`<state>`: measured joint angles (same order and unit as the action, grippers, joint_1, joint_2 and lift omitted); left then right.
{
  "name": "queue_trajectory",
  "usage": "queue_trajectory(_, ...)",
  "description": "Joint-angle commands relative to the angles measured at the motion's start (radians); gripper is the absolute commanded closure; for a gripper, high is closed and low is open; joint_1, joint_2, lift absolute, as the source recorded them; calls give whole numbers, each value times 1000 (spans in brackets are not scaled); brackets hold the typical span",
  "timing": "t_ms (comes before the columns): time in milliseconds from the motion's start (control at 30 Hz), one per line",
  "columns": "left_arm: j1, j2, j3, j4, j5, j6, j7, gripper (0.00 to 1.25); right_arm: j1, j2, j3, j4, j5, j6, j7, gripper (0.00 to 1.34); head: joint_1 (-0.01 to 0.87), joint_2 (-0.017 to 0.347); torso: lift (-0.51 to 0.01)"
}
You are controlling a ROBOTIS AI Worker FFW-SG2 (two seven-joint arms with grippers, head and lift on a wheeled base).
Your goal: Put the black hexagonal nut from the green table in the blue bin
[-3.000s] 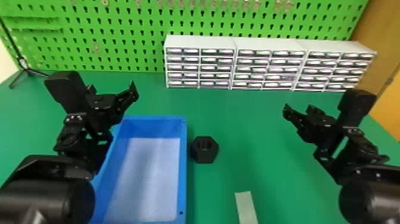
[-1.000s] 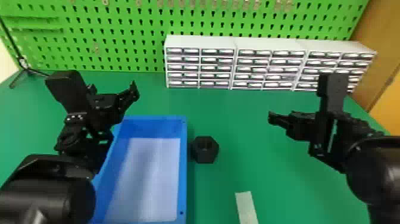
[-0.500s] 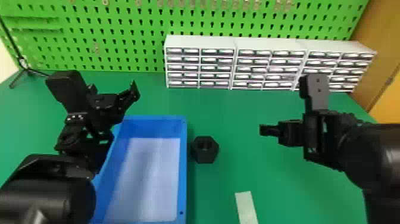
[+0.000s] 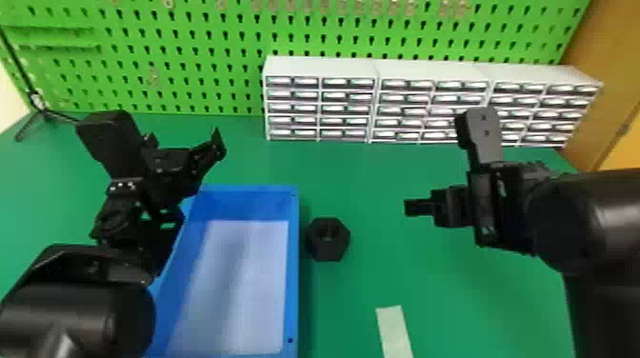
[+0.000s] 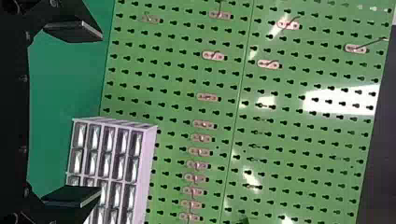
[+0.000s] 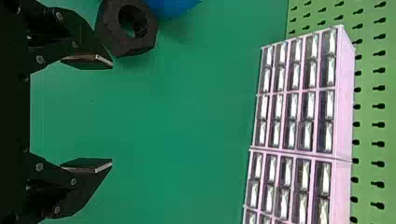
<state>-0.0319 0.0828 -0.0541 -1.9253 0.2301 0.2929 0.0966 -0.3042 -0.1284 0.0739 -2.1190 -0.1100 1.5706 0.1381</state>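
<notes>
Head view, from where I stand: the black hexagonal nut sits at the centre of the frame, on the green table, hole facing up. It lies just beside the right-hand wall of the blue bin, outside it; the bin occupies the lower left and lower centre. The left gripper is at centre left, above the bin's far end, fingers released and spread apart. The right gripper is right of centre, its fingers likewise released, well parted. A pale strip lies at the bottom, right of centre. White drawer units stand at upper right, before a green pegboard.
</notes>
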Motion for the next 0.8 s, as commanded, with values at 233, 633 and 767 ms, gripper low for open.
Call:
queue_trajectory(233,0,0,-1,0,0,0,0,125,-42,0,53,82,-46,2,0,510,692,8,-97)
queue_trajectory(633,-2,0,-4,3,0,0,0,125,-56,0,101,123,-59,2,0,510,692,8,-97)
queue_trajectory(767,-2,0,-4,3,0,0,0,125,-61,0,110,129,-66,2,0,510,692,8,-97)
